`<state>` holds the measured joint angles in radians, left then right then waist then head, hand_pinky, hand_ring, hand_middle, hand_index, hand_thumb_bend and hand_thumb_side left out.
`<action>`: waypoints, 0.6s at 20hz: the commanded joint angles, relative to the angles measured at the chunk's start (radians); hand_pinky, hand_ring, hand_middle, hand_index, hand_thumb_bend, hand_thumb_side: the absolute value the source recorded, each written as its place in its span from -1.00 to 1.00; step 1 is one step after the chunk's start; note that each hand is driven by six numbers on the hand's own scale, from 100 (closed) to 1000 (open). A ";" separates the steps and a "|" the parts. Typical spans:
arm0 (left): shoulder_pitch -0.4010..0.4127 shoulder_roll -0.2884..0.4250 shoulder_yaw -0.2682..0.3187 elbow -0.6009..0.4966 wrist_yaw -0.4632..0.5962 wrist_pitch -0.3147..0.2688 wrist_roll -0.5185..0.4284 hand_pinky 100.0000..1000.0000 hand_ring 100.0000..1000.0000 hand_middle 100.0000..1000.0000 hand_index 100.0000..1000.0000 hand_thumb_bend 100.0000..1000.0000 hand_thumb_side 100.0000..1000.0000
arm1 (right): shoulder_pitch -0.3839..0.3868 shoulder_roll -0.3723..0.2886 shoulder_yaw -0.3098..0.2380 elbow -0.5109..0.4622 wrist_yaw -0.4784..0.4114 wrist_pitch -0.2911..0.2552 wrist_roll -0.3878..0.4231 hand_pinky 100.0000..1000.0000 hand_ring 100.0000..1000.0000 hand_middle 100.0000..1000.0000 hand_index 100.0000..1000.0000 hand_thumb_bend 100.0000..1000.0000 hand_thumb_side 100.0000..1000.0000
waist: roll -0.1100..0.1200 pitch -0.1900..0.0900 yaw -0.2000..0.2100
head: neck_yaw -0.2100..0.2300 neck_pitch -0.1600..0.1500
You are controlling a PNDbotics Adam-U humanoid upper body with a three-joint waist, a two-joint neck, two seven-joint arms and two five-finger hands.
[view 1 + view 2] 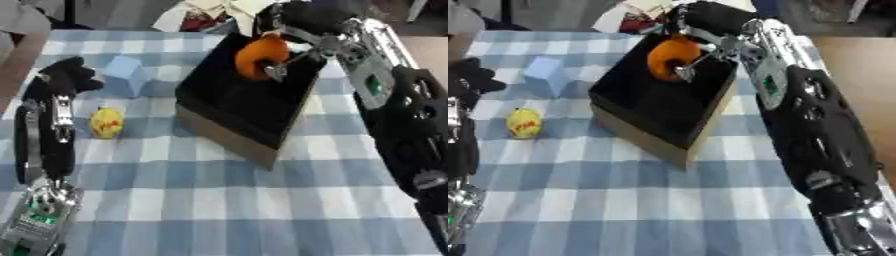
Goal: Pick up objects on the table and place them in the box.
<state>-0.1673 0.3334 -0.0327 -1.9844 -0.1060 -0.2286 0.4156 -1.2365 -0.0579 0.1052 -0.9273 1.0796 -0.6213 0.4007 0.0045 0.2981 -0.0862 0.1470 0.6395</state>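
- The orange (260,56) is hanging over the far end of the box (229,102), above its dark interior, not yet resting on the floor of it.
- Your right hand (297,31) is grasping the orange, fingers curled round its top and far side; the arm is reaching in from the right across the box's far corner.
- You are in the placing step. Judgement: lower until the orange is inside the walls before uncurling, so it is not rolling out over the rim.
- Keep the wrist clear of the box's right wall while descending; a nudge there could be shifting the box on the cloth (219,200).
- The yellow ball and the blue block (125,75) are waiting left of the box, well apart from it.
- Your left hand (66,75) is hovering just beside the block, fingers open, holding nothing.
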 commanded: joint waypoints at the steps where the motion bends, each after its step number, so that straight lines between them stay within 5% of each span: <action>1: -0.011 0.006 0.002 -0.016 0.004 -0.002 -0.003 0.25 0.04 0.06 0.43 -1.00 0.54 | -0.017 0.003 0.005 0.007 -0.002 -0.003 0.018 0.62 0.71 0.29 0.27 -1.00 -0.80 | 0.003 -0.017 0.003 | -0.003 -0.014; 10: -0.012 0.007 0.001 -0.016 0.005 -0.003 -0.004 0.25 0.04 0.06 0.43 -1.00 0.54 | -0.015 0.003 0.013 0.014 0.097 -0.041 0.046 0.78 0.87 0.66 0.56 -1.00 -0.60 | 0.002 -0.017 0.007 | -0.004 -0.015; 11: -0.012 0.007 0.001 -0.016 0.005 -0.003 -0.004 0.25 0.04 0.06 0.43 -1.00 0.54 | -0.014 0.003 0.013 0.016 0.110 -0.043 0.048 0.79 0.88 0.68 0.58 -0.98 -0.49 | 0.002 -0.017 0.008 | -0.004 -0.016; 12: -0.011 0.007 0.001 -0.016 0.005 -0.002 -0.004 0.25 0.04 0.06 0.43 -1.00 0.54 | -0.013 0.003 0.013 0.017 0.121 -0.046 0.048 0.80 0.90 0.70 0.61 -0.95 -0.18 | 0.002 -0.017 0.008 | -0.003 -0.016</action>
<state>-0.1678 0.3334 -0.0327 -1.9844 -0.1060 -0.2287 0.4150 -1.2311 -0.0495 0.1182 -0.8991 1.1826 -0.6598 0.4464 0.0039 0.2990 -0.0800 0.1466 0.6320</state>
